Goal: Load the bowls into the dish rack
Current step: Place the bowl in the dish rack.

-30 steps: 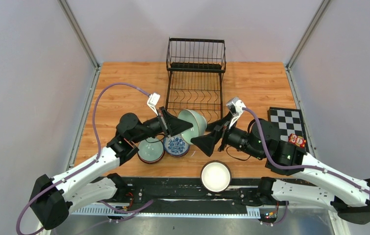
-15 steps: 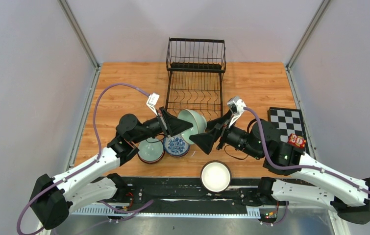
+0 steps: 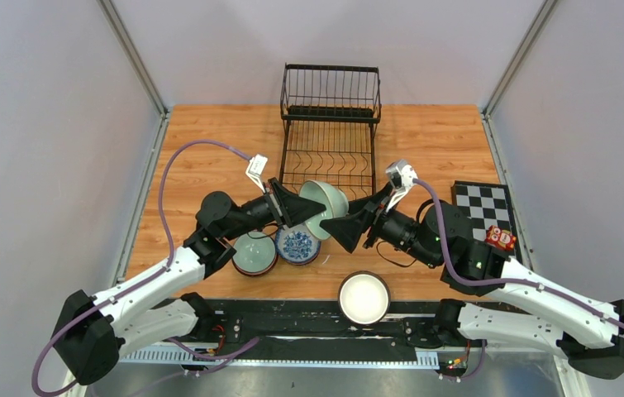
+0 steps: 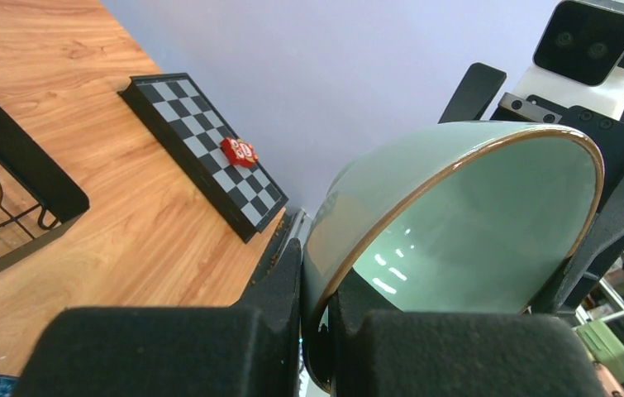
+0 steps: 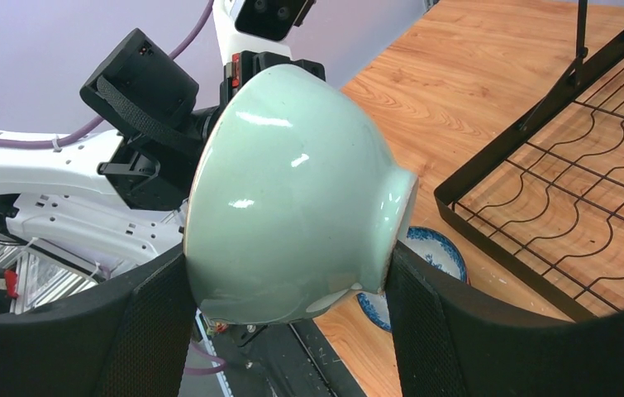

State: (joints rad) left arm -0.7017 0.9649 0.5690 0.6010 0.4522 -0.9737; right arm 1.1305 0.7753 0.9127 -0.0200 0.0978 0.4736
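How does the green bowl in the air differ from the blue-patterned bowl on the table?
The green bowl is plain, the blue-patterned bowl is decorated inside. The green bowl is tipped sideways, pinched by the left gripper; the blue-patterned bowl sits upright, untouched. Both are outside the dish rack.

A single marked thing is found: a small red tag [image 4: 240, 150] lying on the black-and-white checkered board [image 4: 180, 112]. Pale characters are printed on the tag. In the left wrist view they resemble two digits, but they are too blurred to be read with certainty. From above, only illegible white marks are seen on it.
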